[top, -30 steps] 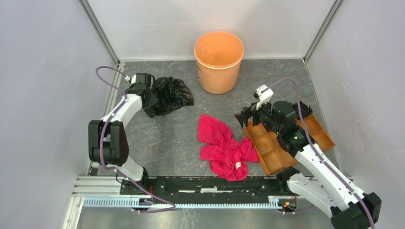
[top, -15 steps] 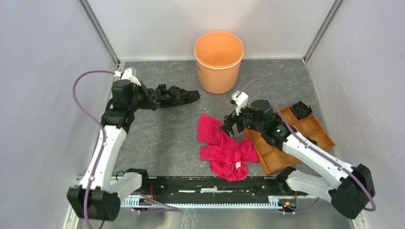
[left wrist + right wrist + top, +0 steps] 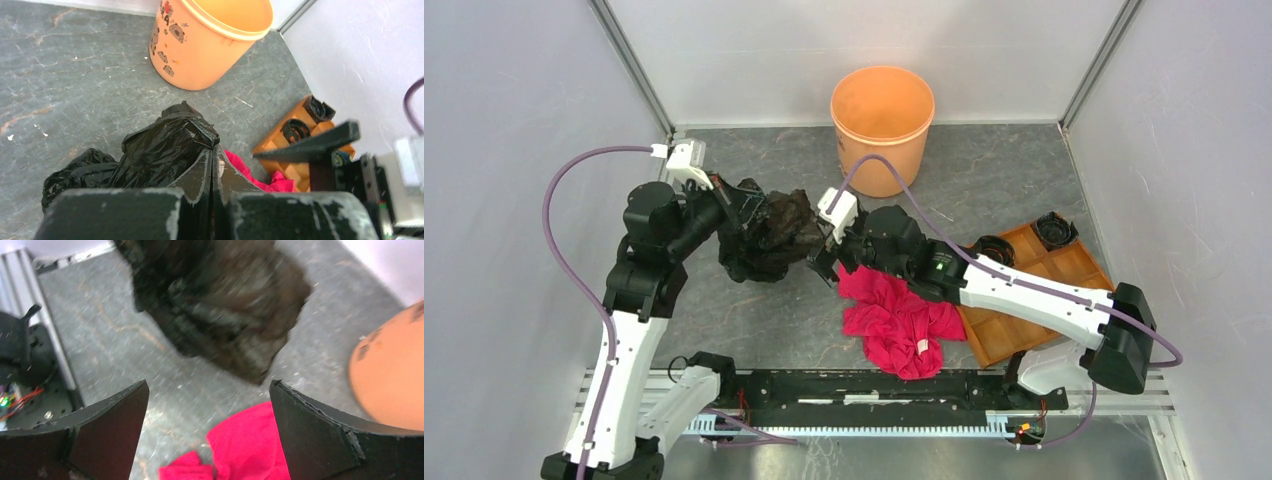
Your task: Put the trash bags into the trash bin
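The black trash bag (image 3: 769, 238) hangs bunched from my left gripper (image 3: 738, 208), which is shut on its upper edge and holds it above the floor, left of centre. In the left wrist view the jaws (image 3: 212, 152) are pressed together with the bag (image 3: 160, 152) draped over their tips. My right gripper (image 3: 820, 263) is open, just right of the bag and apart from it. In the right wrist view its gripper (image 3: 209, 390) gapes over the floor, with the blurred bag (image 3: 220, 305) ahead. The orange trash bin (image 3: 882, 125) stands upright at the back; it also shows in the left wrist view (image 3: 210, 45).
A red-pink cloth (image 3: 894, 310) lies crumpled under the right arm. An orange-brown compartment tray (image 3: 1034, 295) with small black parts lies at the right. Grey walls enclose the left, right and back. A black rail runs along the near edge.
My left arm has lifted the bag off the floor and carried it right and nearer. My right arm has swung left from the tray, over the cloth, up to the bag.
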